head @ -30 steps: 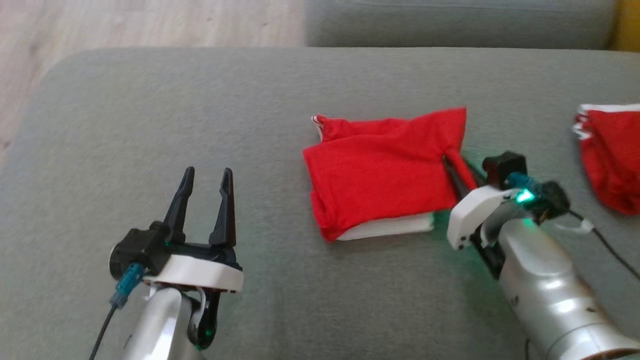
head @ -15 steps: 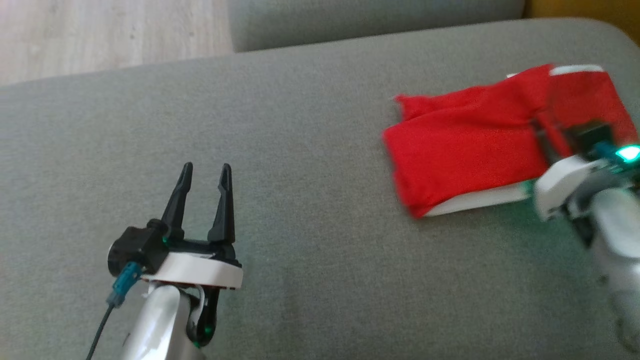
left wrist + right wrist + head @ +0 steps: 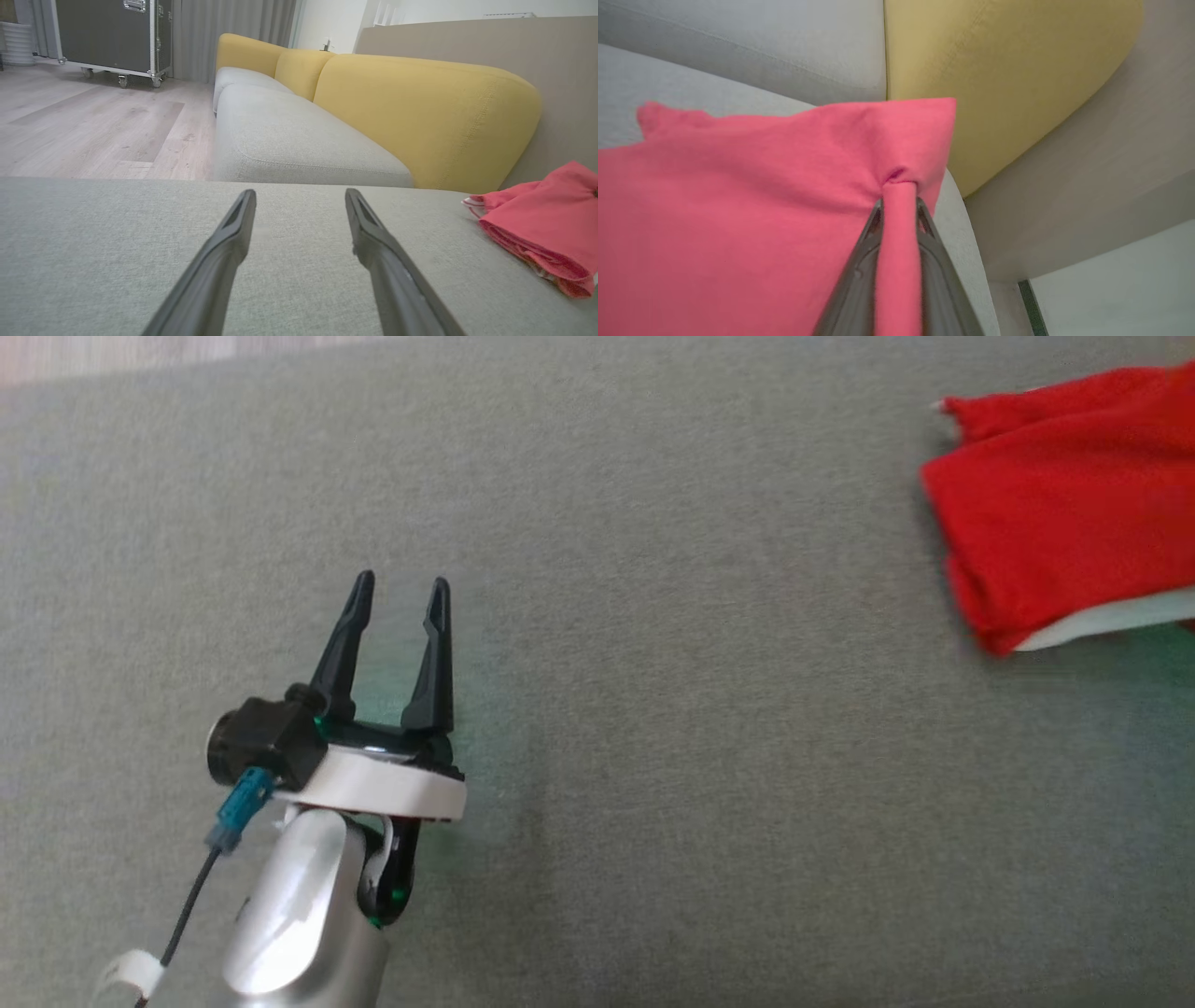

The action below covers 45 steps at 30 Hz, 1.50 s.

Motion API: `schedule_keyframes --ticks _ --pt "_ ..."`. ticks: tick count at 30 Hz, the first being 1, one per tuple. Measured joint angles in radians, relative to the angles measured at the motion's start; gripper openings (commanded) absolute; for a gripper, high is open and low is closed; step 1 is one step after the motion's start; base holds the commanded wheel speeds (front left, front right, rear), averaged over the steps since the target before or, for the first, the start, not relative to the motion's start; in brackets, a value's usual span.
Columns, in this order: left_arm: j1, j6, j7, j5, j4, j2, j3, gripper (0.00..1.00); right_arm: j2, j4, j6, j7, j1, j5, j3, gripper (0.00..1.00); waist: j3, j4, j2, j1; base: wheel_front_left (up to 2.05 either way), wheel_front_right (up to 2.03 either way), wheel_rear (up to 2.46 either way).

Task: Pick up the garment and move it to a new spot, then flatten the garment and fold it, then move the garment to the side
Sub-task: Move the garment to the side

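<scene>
Folded red garment (image 3: 1055,523) held by the right hand over the grey seat cushion (image 3: 653,756), toward its far right corner, near the yellow backrest (image 3: 994,70). Its long axis appears to run left to right across the cushion, though the head view cuts off its right end. A white layer (image 3: 1102,616) shows along its near edge. The right hand (image 3: 899,205) is closed, pinching a raised fold near the garment's far right corner. The left hand (image 3: 401,581) is empty, fingers spread, over bare cushion well apart from the garment, pointing toward the far edge.
</scene>
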Motion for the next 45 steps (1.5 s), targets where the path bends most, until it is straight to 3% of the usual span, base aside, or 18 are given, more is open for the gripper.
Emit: schedule_keyframes --ticks 4,10,11,12,13,21,27,34,45 --pt "-0.013 0.000 0.000 -0.001 0.006 0.000 0.000 1.00 -0.030 0.036 0.000 0.013 -0.023 -0.046 -0.053 0.00 0.025 0.019 0.0000 0.0000 0.00 0.00 0.00" --pt "-0.017 0.000 0.000 -0.001 0.006 0.000 0.000 1.00 -0.025 0.066 0.000 0.030 -0.031 -0.108 -0.129 0.00 0.043 0.024 0.0000 -0.0001 0.00 0.00 0.00" --pt "-0.018 0.000 0.000 -0.001 0.007 0.000 0.000 1.00 -0.022 0.071 0.000 0.036 -0.031 -0.113 -0.148 0.15 0.044 0.023 0.0000 -0.0001 0.00 0.00 0.00" --pt "-0.019 0.000 0.000 -0.001 0.008 0.000 -0.001 1.00 -0.020 0.073 0.000 0.035 -0.031 -0.122 -0.163 0.82 0.045 0.022 0.0000 -0.0001 0.00 0.00 0.00" --pt "-0.022 0.000 0.000 -0.001 0.009 0.000 -0.003 1.00 -0.017 0.073 0.000 0.034 -0.031 -0.133 -0.177 1.00 0.045 0.022 0.0000 -0.0001 0.00 0.00 0.00" --pt "-0.025 0.000 0.000 -0.001 0.016 0.000 0.008 1.00 0.063 0.042 0.000 -0.022 -0.031 -0.199 -0.267 1.00 -0.006 0.007 0.0000 -0.0002 0.00 0.00 0.00" --pt "0.018 0.000 0.000 -0.001 0.011 -0.001 0.069 1.00 0.194 0.008 0.000 -0.087 -0.025 -0.197 -0.300 1.00 -0.092 -0.002 0.0000 -0.0003 0.00 0.00 0.00" --pt "0.104 0.000 0.000 0.011 -0.001 -0.001 0.129 1.00 0.325 -0.068 0.000 -0.140 0.019 -0.138 -0.288 1.00 -0.196 -0.007 0.0000 -0.0004 0.00 0.00 0.00" --pt "0.210 0.000 0.000 0.017 -0.040 0.000 0.193 1.00 0.483 -0.364 0.000 -0.162 0.251 0.049 -0.253 1.00 -0.313 0.027 0.0000 -0.0004 0.00 0.00 0.00"
